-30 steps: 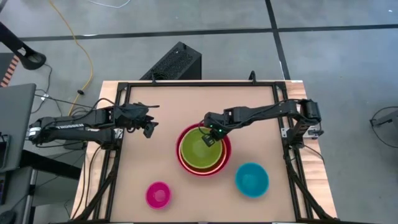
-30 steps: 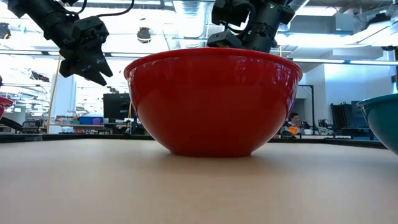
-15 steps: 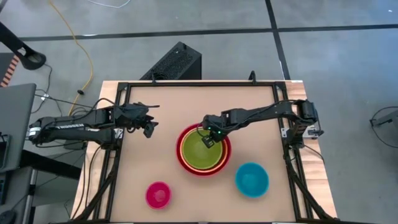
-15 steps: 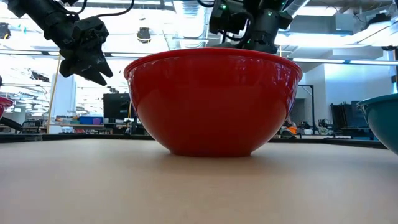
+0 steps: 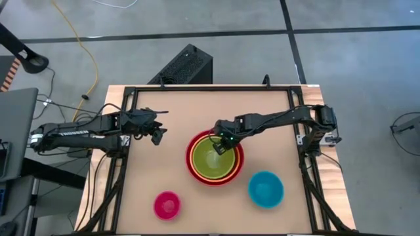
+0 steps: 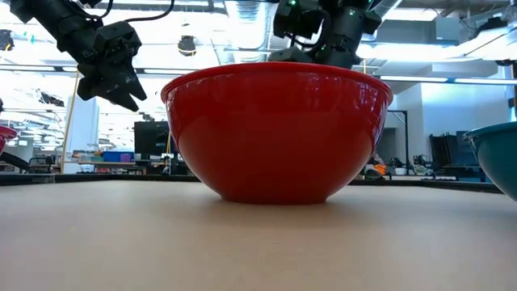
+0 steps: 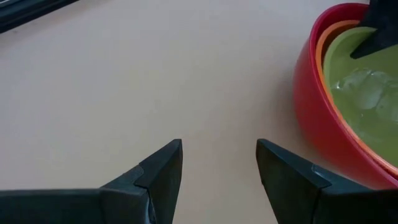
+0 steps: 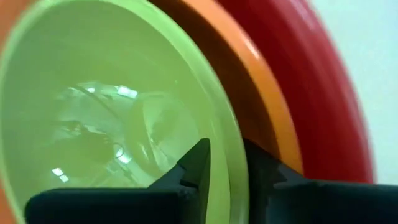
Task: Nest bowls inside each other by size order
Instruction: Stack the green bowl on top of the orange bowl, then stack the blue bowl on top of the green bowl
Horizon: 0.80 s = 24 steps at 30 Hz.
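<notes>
The large magenta-red bowl (image 5: pixel 241 165) stands on its base mid-table, also in the low view (image 6: pixel 275 133). The orange bowl (image 5: pixel 191 159) sits nested in it, and the lime green bowl (image 5: pixel 210 162) sits in the orange one. My right gripper (image 5: pixel 221 145) is at the green bowl's far rim, opening around it. The teal bowl (image 5: pixel 266 188) stands to the near right. The small pink bowl (image 5: pixel 167 204) stands to the near left. My left gripper (image 5: pixel 157 134) hangs open and empty, left of the stack and above the table. My right gripper straddles the lime green bowl's rim (image 8: pixel 235 186) at its far side. One finger (image 8: pixel 198 163) is inside the bowl. The other finger (image 8: pixel 264 173) is outside, between the green and orange walls. The fingers slant down from the far right. The bowl sits nested in the orange bowl.
Black frame rails (image 5: pixel 121 164) run along the table's left, right and far edges. Bare tabletop (image 7: pixel 124 81) lies between my left gripper and the bowl stack. The teal bowl's wall (image 6: pixel 497 158) shows at the right edge of the low view.
My right gripper has shifted only slightly at the green bowl's far rim. The three nested bowls have stayed in place.
</notes>
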Available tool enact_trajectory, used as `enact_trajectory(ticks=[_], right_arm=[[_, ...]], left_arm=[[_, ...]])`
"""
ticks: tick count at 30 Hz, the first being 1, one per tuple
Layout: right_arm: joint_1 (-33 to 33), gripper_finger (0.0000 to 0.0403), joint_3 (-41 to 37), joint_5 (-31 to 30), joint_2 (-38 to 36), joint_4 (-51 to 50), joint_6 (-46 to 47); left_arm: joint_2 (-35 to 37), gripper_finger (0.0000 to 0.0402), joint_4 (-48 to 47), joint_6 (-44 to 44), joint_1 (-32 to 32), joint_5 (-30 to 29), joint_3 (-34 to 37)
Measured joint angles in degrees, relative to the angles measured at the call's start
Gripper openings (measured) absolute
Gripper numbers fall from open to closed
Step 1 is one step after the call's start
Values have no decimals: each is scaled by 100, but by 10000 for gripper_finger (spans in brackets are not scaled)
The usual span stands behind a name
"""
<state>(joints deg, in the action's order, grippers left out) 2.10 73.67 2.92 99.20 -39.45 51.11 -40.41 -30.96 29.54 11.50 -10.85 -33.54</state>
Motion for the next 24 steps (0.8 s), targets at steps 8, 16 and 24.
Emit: enact_trajectory(ticks=[8,16,24], right_arm=[[113,134,-2,2,-306,-55,-10],[306,186,-2,10,-816,-404,-58],[-26,198,-2,348,-1641,-1292,-139]], left_arm=[[-2,194,0,-31,0,-1,0],[0,194,-4,-124,0,0,0],[1,194,-19,-132,0,4,0]])
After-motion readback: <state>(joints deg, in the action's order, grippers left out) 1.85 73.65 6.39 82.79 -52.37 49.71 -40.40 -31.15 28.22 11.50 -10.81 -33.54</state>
